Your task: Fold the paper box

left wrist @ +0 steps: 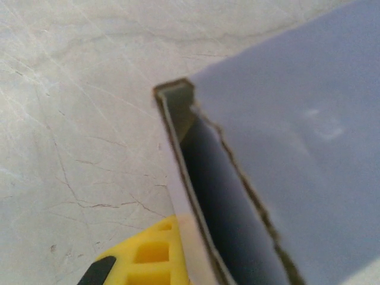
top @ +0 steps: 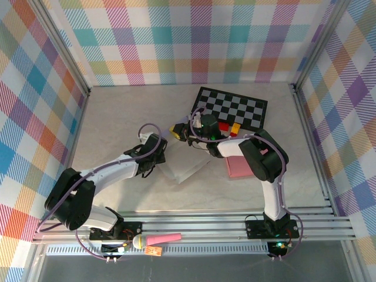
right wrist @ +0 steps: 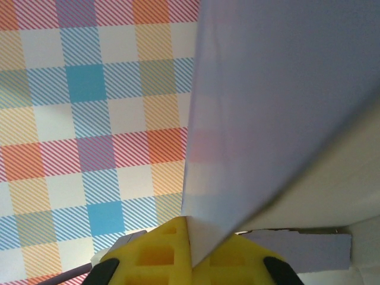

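The paper box [top: 189,167] is a pale lavender-white card lying partly folded in the middle of the table. My left gripper [top: 164,160] is at its left edge. In the left wrist view the box [left wrist: 297,119] has an upright double wall, and my left gripper [left wrist: 193,261] is shut on that wall; one yellow finger [left wrist: 148,255] shows and the other is hidden behind the card. My right gripper [top: 177,130] reaches in from the right at the box's far edge. In the right wrist view it [right wrist: 191,252] is shut on a corner of a raised panel [right wrist: 285,89].
A black-and-white checkered mat [top: 235,108] lies behind the box, with a red block [top: 223,126] and a yellow block [top: 235,128] on its near edge. A pink flat piece [top: 238,168] sits under the right arm. Plaid walls close in three sides.
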You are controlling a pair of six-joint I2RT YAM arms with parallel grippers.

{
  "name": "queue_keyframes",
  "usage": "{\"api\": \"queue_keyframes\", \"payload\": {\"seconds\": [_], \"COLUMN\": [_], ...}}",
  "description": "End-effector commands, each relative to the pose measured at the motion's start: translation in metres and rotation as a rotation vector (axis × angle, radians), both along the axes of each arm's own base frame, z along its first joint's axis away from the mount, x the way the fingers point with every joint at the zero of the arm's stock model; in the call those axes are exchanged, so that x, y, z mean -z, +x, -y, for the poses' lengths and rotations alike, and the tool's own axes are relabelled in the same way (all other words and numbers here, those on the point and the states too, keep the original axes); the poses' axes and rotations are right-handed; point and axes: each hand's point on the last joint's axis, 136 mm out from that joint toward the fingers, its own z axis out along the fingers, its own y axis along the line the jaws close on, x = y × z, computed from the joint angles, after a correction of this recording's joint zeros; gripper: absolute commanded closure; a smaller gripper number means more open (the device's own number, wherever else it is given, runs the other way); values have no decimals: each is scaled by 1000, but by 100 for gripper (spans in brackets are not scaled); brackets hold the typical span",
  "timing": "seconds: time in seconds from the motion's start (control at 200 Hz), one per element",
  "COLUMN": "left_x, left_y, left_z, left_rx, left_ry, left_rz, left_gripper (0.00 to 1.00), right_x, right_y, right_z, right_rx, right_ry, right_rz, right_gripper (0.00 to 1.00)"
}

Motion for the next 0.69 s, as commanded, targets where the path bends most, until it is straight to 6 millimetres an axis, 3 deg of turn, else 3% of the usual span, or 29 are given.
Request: {"api": "queue_keyframes", "payload": {"seconds": [0.0, 0.115, 0.28, 0.495, 0.69], "left_x": [-19, -31, -60, -81, -101], "left_y": [11, 12, 16, 19, 24], "left_z": [-18, -19, -15, -6, 12], "left_rx": [-99, -81, -24, 91, 237], "left_ry": [70, 100, 34, -100, -220], "left_rz": [46, 26, -5, -124, -142], "left_gripper": [100, 100, 100, 100, 100], "right_x": [9, -14, -64, -139, -169], "right_y": [-31, -31, -32, -23, -4], "right_z": [-1, 12, 55, 123, 172], "right_rx": [-63, -28, 85, 241, 291], "right_ry": [-71, -158, -348, -388, -441], "right_rz": [-94, -89, -64, -18, 38], "right_gripper": [74, 42, 22, 22, 29]}}
